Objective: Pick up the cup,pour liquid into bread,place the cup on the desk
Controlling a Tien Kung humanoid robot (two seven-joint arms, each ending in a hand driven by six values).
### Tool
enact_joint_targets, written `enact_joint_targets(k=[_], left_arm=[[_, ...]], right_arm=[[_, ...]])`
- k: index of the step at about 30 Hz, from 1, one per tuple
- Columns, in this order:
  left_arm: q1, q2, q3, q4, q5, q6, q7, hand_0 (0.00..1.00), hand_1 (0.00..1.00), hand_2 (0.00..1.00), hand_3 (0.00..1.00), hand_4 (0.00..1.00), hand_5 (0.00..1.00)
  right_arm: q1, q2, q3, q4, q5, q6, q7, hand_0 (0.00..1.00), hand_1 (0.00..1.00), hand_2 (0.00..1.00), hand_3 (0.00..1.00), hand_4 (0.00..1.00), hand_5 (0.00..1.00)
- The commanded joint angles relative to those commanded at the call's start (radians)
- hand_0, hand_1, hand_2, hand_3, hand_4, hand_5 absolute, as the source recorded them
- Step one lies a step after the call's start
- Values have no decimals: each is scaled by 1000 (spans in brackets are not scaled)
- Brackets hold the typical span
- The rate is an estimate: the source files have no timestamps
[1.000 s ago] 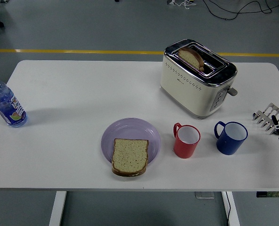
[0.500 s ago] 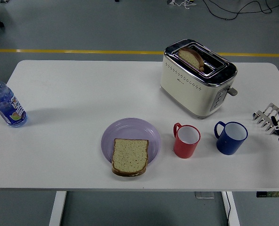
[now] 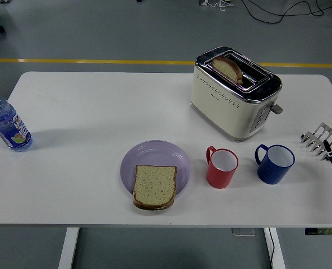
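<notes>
Red cup [image 3: 222,167]: upright on the table [image 3: 87,106], near the front edge, right of centre; handle on its left, pointing toward the plate; white interior visible.
Blue cup [image 3: 275,163]: upright, just right of the red cup, not touching it; handle on its left side.
Bread [image 3: 154,186]: one slice lying flat on the near part of the purple plate [image 3: 155,154]; its near edge overhangs the plate rim.
Plate position: just left of the red cup, small gap between them.
Toaster [image 3: 235,92]: cream and chrome, behind both cups, toward the far edge; one slice of toast [image 3: 228,69] stands in its slot.
Water bottle [image 3: 6,124]: blue cap, upright at the far left edge of the table, well apart from everything else.
Right hand [image 3: 330,147]: at the right edge of the view, above the table; fingers extended and spread, holding nothing.
Cup-to-hand relation: blue cup stands between the right hand and the red cup; the hand is near the blue cup, not touching it.
Obstruction: blue cup lies on the direct line from the hand to the red cup; toaster sits behind, clear of that line.
</notes>
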Motion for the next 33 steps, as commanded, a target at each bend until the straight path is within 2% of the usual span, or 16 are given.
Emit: enact_joint_targets(k=[21,24,33], left_arm=[[-1,2,-6,-1,3,-2,3,668,735,737,629,395,998],[-2,1,-9,-1,4,-2,3,668,735,737,629,395,998],[-4,1,-11,-1,4,-1,3,668,735,737,631,396,998]], right_arm=[[2,5,6,-15,19,28,-3,601,547,610,591,609,55],[7,7,12,-25,31,65,-24,601,547,610,591,609,55],[9,12,17,-37,26,121,-31,602,543,611,594,613,49]])
